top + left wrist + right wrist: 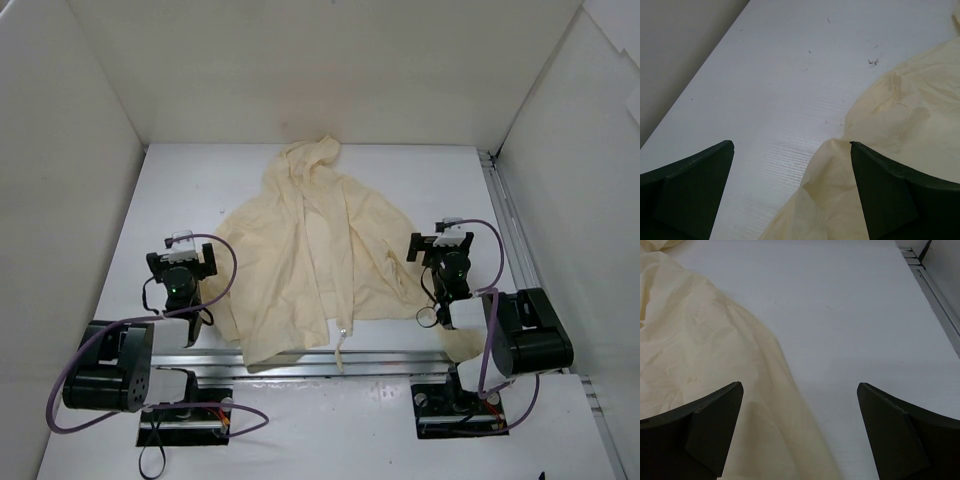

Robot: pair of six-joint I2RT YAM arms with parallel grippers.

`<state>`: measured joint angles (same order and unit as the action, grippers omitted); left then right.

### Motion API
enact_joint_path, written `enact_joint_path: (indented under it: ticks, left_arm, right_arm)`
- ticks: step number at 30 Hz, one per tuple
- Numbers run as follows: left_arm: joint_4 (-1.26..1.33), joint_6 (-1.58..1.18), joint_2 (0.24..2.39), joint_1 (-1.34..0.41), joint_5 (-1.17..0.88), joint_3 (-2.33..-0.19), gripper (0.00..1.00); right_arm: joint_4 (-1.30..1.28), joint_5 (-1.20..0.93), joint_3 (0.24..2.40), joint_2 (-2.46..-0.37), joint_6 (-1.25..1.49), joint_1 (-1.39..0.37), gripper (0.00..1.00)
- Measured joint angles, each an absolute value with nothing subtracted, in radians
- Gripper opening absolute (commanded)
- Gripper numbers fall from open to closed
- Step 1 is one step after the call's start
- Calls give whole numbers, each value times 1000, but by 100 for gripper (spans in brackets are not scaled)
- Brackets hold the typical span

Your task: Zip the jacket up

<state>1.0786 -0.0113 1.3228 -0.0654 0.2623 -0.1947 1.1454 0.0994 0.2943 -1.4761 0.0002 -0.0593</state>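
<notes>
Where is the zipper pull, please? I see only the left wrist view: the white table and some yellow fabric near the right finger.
Observer: In the top view, the small metallic pull lies at the near hem of the jacket, roughly in the middle of the picture's width.
Operator: Is the front zipped?
Observer: It looks open. A paler inner strip shows between the two front edges.
Operator: What is the right arm doing?
Observer: The right gripper hovers at the jacket's right edge, with its fingers open and holding nothing.
</notes>
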Motion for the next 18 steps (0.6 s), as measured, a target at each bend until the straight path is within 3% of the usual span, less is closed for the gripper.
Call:
enact_joint_path:
  ticks: [8,15,18]
  left_arm:
    - [736,-51,1115,-65,343,-349,100]
    - [298,-208,981,-59,392,-690,100]
    - [96,-303,983,-42,411,-850,100]
  right_arm:
    - [807,217,474,-1286,25,-118,98]
    - [161,194,1116,-1279,205,-142,98]
    - [23,92,1240,-1267,317,-125,98]
